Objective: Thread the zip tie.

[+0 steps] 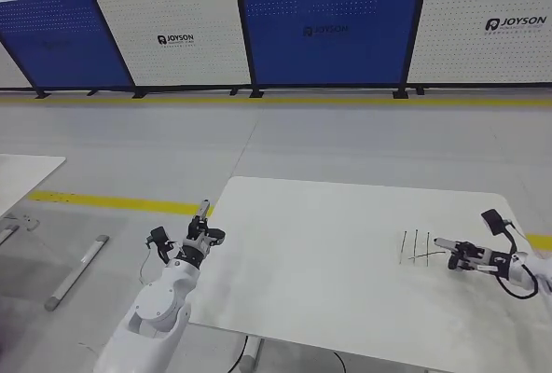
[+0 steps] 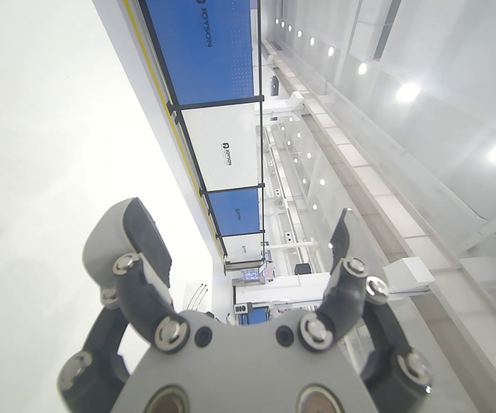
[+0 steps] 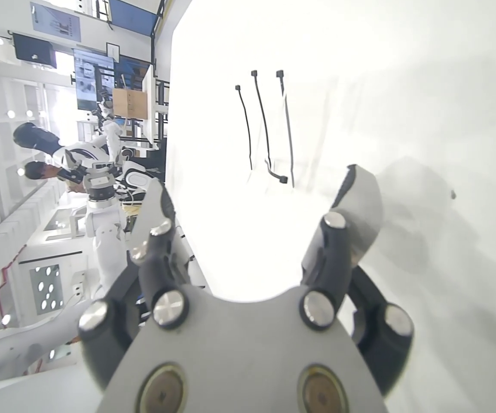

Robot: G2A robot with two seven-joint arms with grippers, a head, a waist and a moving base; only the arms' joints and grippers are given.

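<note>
Several thin black zip ties [image 1: 416,246] lie side by side on the white table [image 1: 332,252] near its right end; in the right wrist view three zip ties [image 3: 265,124] lie flat with their small square heads away from my gripper, and a fourth lies across them with its head toward my gripper. My right gripper [image 1: 441,244] hovers just right of them, open and empty, and its own view shows the right gripper [image 3: 256,199] with the ties a short way beyond the fingertips [image 3: 359,182]. My left gripper [image 1: 202,213] sits at the table's left edge, far from the ties, and the left gripper [image 2: 248,234] is open and empty.
The table's left edge [image 1: 206,270] drops off beside the left arm. A second white table [image 1: 6,182] stands farther left, with a metal bar [image 1: 75,270] on the floor. Blue and white partition panels [image 1: 332,42] line the back.
</note>
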